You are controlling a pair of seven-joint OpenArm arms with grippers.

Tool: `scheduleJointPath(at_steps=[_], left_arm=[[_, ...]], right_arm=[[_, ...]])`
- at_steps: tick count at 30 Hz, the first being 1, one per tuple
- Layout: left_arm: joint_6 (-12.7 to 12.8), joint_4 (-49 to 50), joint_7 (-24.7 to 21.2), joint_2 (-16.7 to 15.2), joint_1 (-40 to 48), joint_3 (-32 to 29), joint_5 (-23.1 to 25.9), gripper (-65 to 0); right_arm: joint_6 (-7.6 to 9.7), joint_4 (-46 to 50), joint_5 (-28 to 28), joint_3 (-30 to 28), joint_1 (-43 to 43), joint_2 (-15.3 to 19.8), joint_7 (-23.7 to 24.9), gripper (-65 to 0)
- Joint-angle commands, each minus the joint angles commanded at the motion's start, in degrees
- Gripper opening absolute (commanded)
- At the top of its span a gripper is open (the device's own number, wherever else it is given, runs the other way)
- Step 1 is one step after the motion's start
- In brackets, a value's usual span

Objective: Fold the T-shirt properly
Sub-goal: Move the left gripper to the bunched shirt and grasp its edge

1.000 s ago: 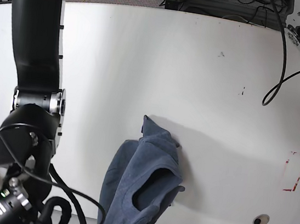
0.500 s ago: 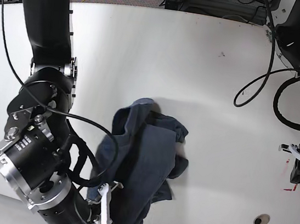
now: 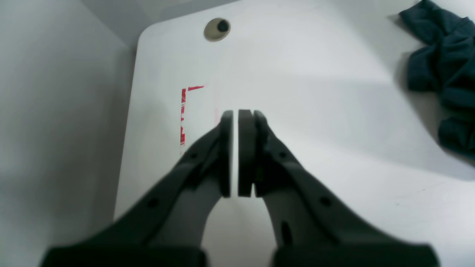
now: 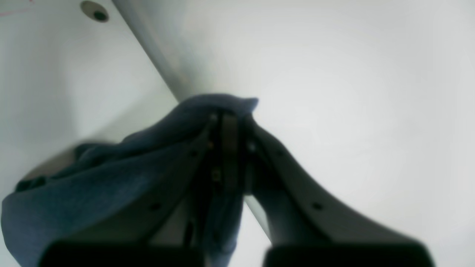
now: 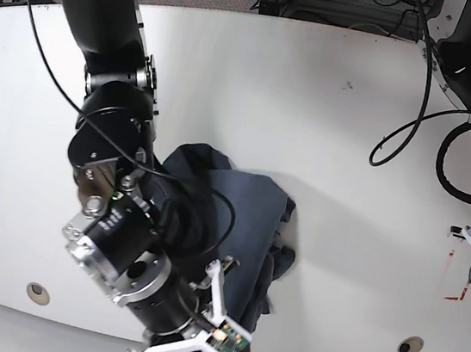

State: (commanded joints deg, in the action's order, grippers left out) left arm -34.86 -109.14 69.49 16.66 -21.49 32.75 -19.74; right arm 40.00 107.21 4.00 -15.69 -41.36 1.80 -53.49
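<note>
1. The T-shirt [image 5: 237,228] lies bunched in a dark heap on the white tabletop [image 5: 314,108], toward the near edge, with part of it hidden under the right arm in the base view. No lettering shows, and neither sleeves nor hem can be told apart in the crumple.

2. The right end effector [image 4: 228,122] is clamped on a fold of the blue cloth; the right wrist view shows fabric pinched between the closed fingers, at about the tabletop's edge.

3. The left end effector [image 3: 237,115] carries nothing. Its fingers are brought together with only a thin slit between them, and it hovers over bare tabletop beside the red tape mark [image 3: 183,115], well apart from the shirt at the far right of that view.

4. Judged from this, the task is at its start: the shirt has yet to be spread flat, and no fold has been made.

5. Risks from here:
   - The pinch looks to hold a small bunch of cloth, so a quick pull could let it slip out.
   - Since the grasp sits near the edge, dragging that way may spill more cloth off the tabletop.
   - The held fold may be several layers rather than one corner; lifting it would then raise a lump, not open the shirt.
   - The left end effector must open before reaching in, or it will only push the heap.
</note>
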Motion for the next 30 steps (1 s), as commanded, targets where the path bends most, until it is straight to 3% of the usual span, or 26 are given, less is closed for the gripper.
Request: scheduleJointPath(at_steps=[3,5,10,13,18,22,25,30], left_arm=[[0.00,0.00,0.00,0.00,0.09,0.00,0.00,-65.0],[0.00,0.00,0.00,0.00,0.18,0.00,0.00,-65.0],[0.00,0.79,0.00,-0.26,0.88,-2.02,0.09,-64.3],[0.00,3.25,0.00,-0.53,1.93,-3.96,-0.18,-56.7],[0.18,11.08,-0.35,-5.89,2.11,-4.22,0.00,-41.0],[0.18,18.64,-5.98,-8.35,2.20,-5.71,0.00,-36.8],[0.26,24.62,-10.99,-9.41,3.34,-11.08,0.00,-31.8],[0.35,29.01,-18.37,-11.16,3.60,-18.20,0.00,-30.4]], right_arm=[[0.00,-5.98,5.10,0.62,1.67,-0.09,5.45,-65.0],[0.00,-10.20,6.51,3.96,1.93,0.00,8.00,-65.0],[0.00,-17.41,6.95,7.21,0.18,-0.09,9.41,-65.0],[0.00,-17.05,6.77,7.21,-0.79,-0.18,9.23,-65.0],[0.00,-10.81,6.77,7.03,-2.55,-0.18,7.21,-65.0],[0.00,-7.74,6.77,7.21,-5.45,0.09,3.16,-65.0],[0.00,-6.15,6.77,7.21,-6.33,2.11,2.99,-65.0],[0.00,-5.10,6.86,7.21,-6.68,3.16,2.90,-65.0]])
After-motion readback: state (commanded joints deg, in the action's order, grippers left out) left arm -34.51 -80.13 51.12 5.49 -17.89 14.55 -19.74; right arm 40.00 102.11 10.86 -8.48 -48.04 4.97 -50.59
